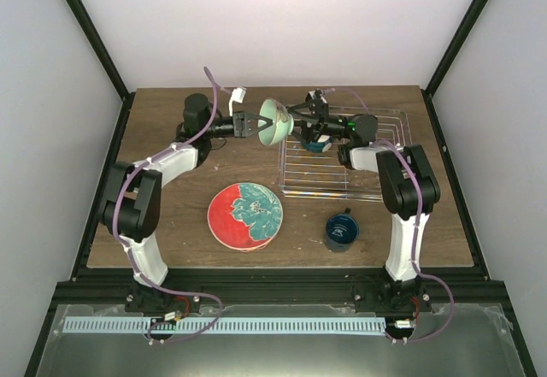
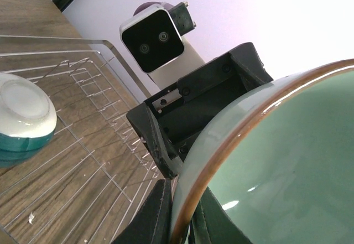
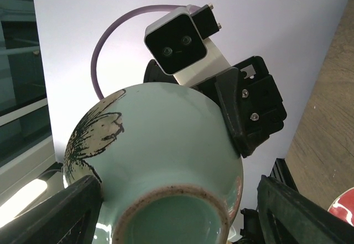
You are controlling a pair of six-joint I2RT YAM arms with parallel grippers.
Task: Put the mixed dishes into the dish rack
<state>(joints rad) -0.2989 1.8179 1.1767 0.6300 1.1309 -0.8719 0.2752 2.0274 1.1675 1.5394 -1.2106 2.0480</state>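
**A:** Top external view: the left gripper (image 1: 259, 125) is clamped on the rim of the pale green bowl (image 1: 275, 124). It holds the bowl in the air just over the left edge of the dish rack (image 1: 376, 138), with the mouth turned away from the rack.

**B:** And the right gripper (image 1: 302, 119)?

**A:** It hangs above the rack, facing the bowl's underside. In the right wrist view its fingers (image 3: 69, 213) stand wide apart on either side of the foot ring, and I can't see them touching anything.

**B:** Looks like a handover to me. How do we do it well?

**A:** The right jaws should close firmly before the left lets go. The bowl's wall is rounded and glazed, so it's likely slippery. The foot ring or the far rim would probably hold better than the belly.

**B:** Anything in the way below?

**A:** The cream bowl (image 1: 320, 144) lies upside down inside the rack, under the right gripper. The green bowl should go down on bare wire beside it, not on top.

**B:** And the rest?

**A:** The red-and-teal plate (image 1: 245, 215) and the dark blue mug (image 1: 340, 231) sit on the table in front of the rack, not yet loaded.
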